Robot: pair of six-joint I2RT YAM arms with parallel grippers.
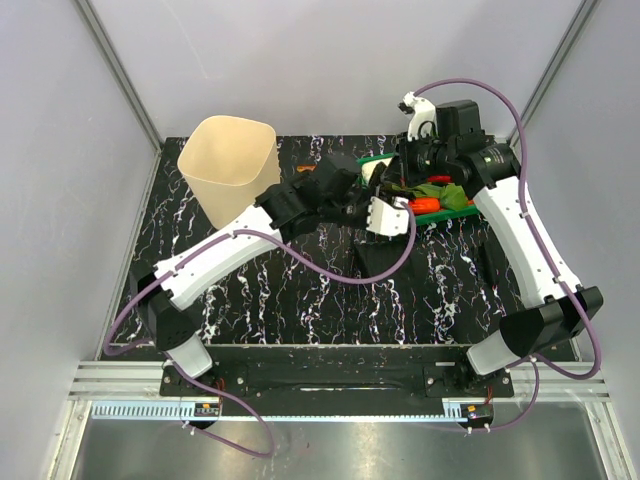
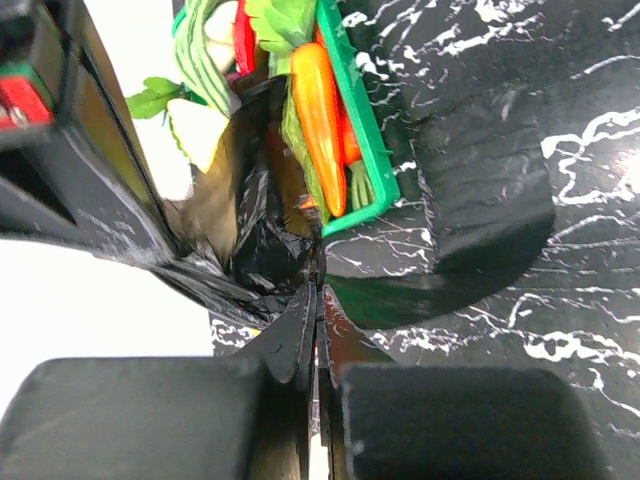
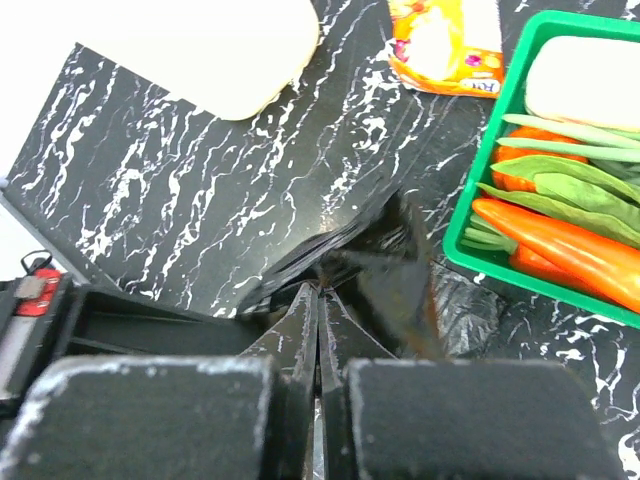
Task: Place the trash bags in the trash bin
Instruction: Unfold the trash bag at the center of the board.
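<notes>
A glossy black trash bag (image 2: 255, 250) is bunched between my two grippers, beside the green tray. My left gripper (image 2: 318, 285) is shut on a fold of it. My right gripper (image 3: 320, 290) is shut on another part of the bag (image 3: 385, 265), whose crinkled plastic spreads toward the tray. In the top view the left gripper (image 1: 352, 203) and right gripper (image 1: 385, 180) meet at mid-table, and the bag is hard to make out between them. The cream trash bin (image 1: 228, 165) stands upright at the back left, left of both grippers. It also shows in the right wrist view (image 3: 240, 50).
A green tray (image 1: 452, 208) of carrots and leafy vegetables sits right behind the grippers; its rim also shows in the left wrist view (image 2: 355, 110) and the right wrist view (image 3: 470, 250). An orange snack wrapper (image 3: 445, 45) lies between bin and tray. The enclosure walls stand close on both sides.
</notes>
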